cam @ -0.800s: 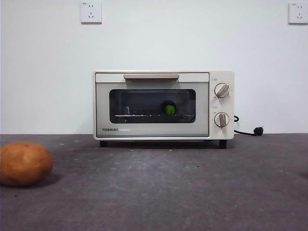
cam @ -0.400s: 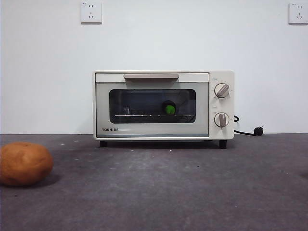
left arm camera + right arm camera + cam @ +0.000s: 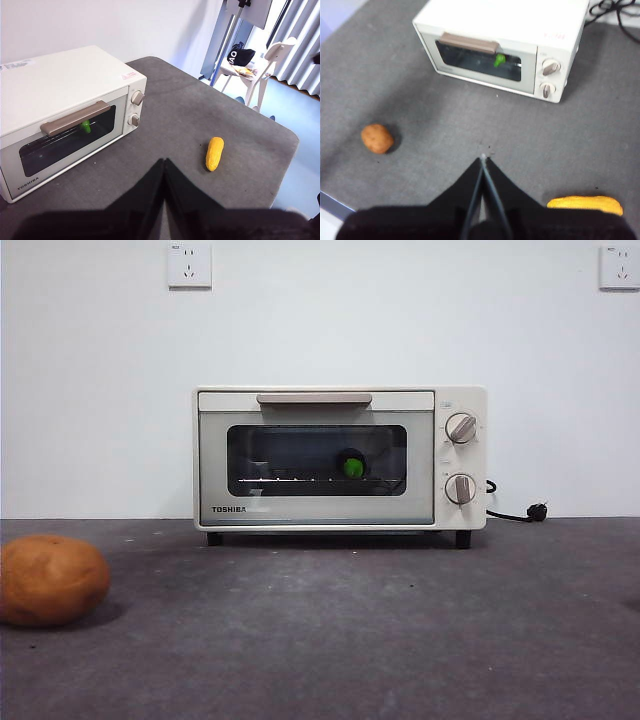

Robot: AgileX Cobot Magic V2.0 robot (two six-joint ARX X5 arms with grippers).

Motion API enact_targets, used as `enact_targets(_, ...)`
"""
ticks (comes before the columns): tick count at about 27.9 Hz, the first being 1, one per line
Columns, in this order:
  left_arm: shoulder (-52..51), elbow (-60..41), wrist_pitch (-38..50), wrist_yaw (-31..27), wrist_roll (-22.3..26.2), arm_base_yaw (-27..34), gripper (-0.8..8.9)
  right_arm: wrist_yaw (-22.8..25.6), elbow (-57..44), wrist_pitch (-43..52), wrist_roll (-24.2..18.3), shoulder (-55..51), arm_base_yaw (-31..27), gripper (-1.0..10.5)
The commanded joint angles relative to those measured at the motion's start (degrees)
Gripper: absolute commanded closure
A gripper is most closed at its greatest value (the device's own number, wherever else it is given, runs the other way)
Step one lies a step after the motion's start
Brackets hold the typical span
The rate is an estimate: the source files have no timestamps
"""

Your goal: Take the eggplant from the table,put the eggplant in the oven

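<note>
The cream-white oven [image 3: 340,458] stands at the back of the dark grey table [image 3: 330,630] with its door closed. Through the dark glass I see the eggplant [image 3: 351,466] on the wire rack, its green cap end toward the door. That green cap [image 3: 86,126] also shows behind the glass in the left wrist view, and in the right wrist view [image 3: 499,60]. My left gripper [image 3: 164,162] is shut and empty, held above the table, away from the oven. My right gripper [image 3: 483,159] is shut and empty too, high over the table's front.
An orange-brown potato-like lump [image 3: 52,580] lies at the front left of the table. A yellow elongated vegetable [image 3: 215,153] lies to the right of the oven, nearer the table's front. The oven's power cord [image 3: 515,513] trails off to its right.
</note>
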Motion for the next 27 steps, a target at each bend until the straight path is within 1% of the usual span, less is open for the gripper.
enact_targets(1,-0.17,-0.13,0.61,0.24,0.13,-0.24,8.18,0.24,0.07,-1.38,-0.26,2.19,0.04,9.5)
enact_targets(11,-0.61,-0.11,0.55,0.22,0.17,-0.57,8.18,0.28,0.07,-1.38,-0.26,11.93,0.04,9.5)
enact_targets(18,-3.82,-0.11,0.63,0.17,0.42,-0.57,8.18,0.28,0.07,-1.38,-0.26,19.98,0.0,9.5)
enact_targets(20,-5.16,-0.13,0.63,0.15,0.94,-0.57,8.18,0.28,0.07,-1.36,-0.28,21.42,0.0,9.5)
enact_targets(23,-7.5,-0.13,0.59,0.0,3.1,-0.57,8.18,0.28,0.07,-1.36,-0.28,22.64,0.0,9.5)
enact_targets(27,-10.86,-0.37,0.28,0.02,3.37,-0.55,8.18,0.48,0.07,-1.36,-0.28,22.86,0.0,9.5)
